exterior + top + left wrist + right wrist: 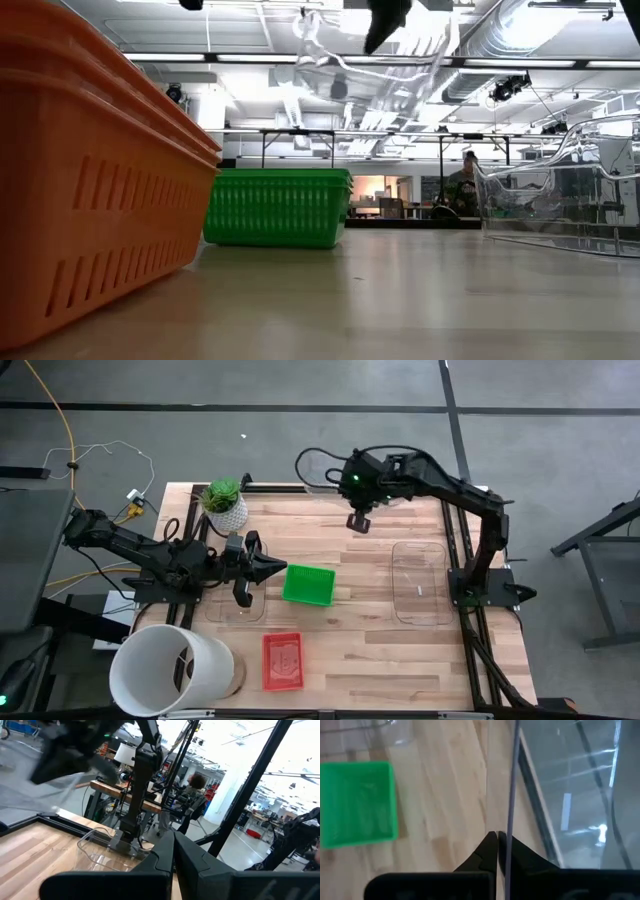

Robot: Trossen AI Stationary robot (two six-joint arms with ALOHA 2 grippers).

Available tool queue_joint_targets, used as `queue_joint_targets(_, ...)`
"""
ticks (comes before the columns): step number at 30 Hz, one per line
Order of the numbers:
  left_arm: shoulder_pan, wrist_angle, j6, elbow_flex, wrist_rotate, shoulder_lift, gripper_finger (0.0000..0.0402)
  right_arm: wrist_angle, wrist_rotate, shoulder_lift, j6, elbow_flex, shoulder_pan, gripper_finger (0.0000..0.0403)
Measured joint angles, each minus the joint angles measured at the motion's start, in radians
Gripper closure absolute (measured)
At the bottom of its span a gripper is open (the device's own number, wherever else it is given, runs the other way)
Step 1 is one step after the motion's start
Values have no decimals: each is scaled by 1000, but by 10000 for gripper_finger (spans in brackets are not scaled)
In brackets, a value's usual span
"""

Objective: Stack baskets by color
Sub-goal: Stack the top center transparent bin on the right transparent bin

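The right gripper (360, 523) is seen closed on the wall of a clear basket (322, 468), which is held lifted over the table's far edge. The left gripper (268, 568) is closed and empty, above a second clear basket (235, 605) and just beside the green basket (308, 584). A third clear basket (421, 582) lies at the right side; the red basket (283, 660) lies near the front edge. Bare wood is left between them.

Overhead, table-level, 2 wrist cams
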Motion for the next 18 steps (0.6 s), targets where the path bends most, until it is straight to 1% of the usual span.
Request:
queue_joint_targets(4,0,0,0,0,0,0,401,-150,17,-50,148,28,79,403)
queue_joint_targets(7,0,0,0,0,0,0,402,-227,62,-110,314,29,166,403)
queue_joint_targets(9,0,0,0,0,0,0,402,-232,97,-149,474,29,242,403)
queue_joint_targets(13,0,0,0,0,-5,0,402,-229,151,-208,868,22,432,403)
queue_joint_targets(16,0,0,0,0,-5,0,401,-229,238,-215,1103,-35,561,403)
queue_joint_targets(18,0,-1,7,0,-7,0,402,-227,257,-215,1224,-100,615,403)
